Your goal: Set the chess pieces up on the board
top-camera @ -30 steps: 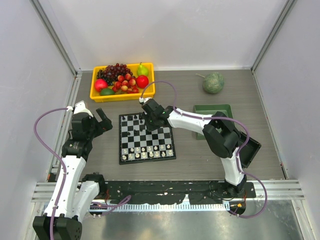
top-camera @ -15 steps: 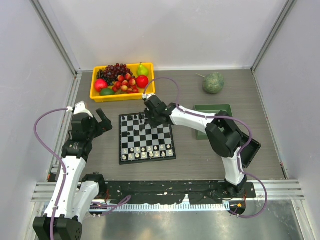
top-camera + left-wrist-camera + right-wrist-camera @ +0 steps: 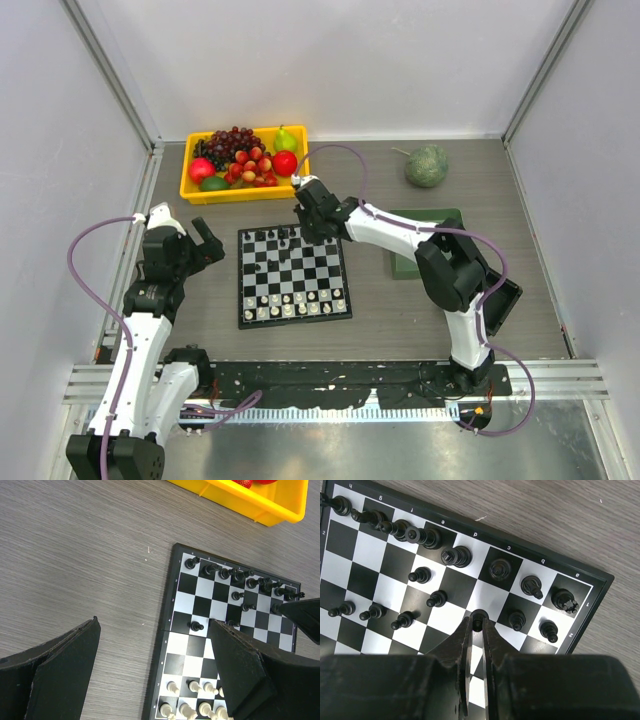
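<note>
The chessboard [image 3: 293, 277] lies mid-table, with cream-white pieces [image 3: 295, 299] along its near rows and black pieces [image 3: 265, 238] along its far rows. My right gripper [image 3: 300, 236] hangs over the board's far right part. In the right wrist view it [image 3: 479, 622] is shut on a black pawn [image 3: 479, 615] over the second row, with black pawns [image 3: 517, 619] to its right and back-row pieces [image 3: 500, 569] beyond. My left gripper [image 3: 208, 243] is open and empty left of the board; its fingers [image 3: 235, 655] frame the board's left edge [image 3: 167, 630].
A yellow tray of fruit [image 3: 243, 163] stands behind the board. A green tray [image 3: 425, 237] lies to the right, partly under my right arm. A green melon-like fruit [image 3: 426, 166] sits at the back right. Grey walls close in the table.
My right gripper has moved away from me and slightly right across the board's far rows. My left arm has not moved.
</note>
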Robot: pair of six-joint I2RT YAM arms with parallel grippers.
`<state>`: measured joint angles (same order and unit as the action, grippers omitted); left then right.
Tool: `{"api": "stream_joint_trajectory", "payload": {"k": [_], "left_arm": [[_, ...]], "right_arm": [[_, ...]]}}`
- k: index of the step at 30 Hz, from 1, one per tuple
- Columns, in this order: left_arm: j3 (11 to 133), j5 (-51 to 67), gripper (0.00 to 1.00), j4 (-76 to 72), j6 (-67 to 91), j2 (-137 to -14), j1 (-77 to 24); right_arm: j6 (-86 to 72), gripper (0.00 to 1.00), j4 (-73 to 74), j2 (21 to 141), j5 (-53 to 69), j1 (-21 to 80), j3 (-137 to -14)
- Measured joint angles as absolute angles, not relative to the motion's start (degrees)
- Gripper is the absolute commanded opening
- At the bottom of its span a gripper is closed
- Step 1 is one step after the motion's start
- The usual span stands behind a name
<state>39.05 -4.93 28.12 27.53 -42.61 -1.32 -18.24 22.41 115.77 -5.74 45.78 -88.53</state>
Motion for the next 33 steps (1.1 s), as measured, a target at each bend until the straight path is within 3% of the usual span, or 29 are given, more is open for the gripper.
{"api": "stream_joint_trajectory", "payload": {"k": [23, 27, 33], "left_arm": [[39.0, -4.9, 0.99, 28.1, 27.5, -43.0, -1.0], [39.0, -4.9, 0.99, 28.1, 27.5, -43.0, -1.0], [39.0, -4.9, 0.99, 28.1, 27.5, -43.0, -1.0]], "right_arm": [[-18.4, 0.12, 22.1, 119.6, -5.9, 45.3, -90.1], [-18.4, 0.17, 22.0, 119.7, -5.9, 45.3, -90.1], [-18.8, 0.37, 21.8, 119.6, -5.7, 45.3, -90.0]]}}
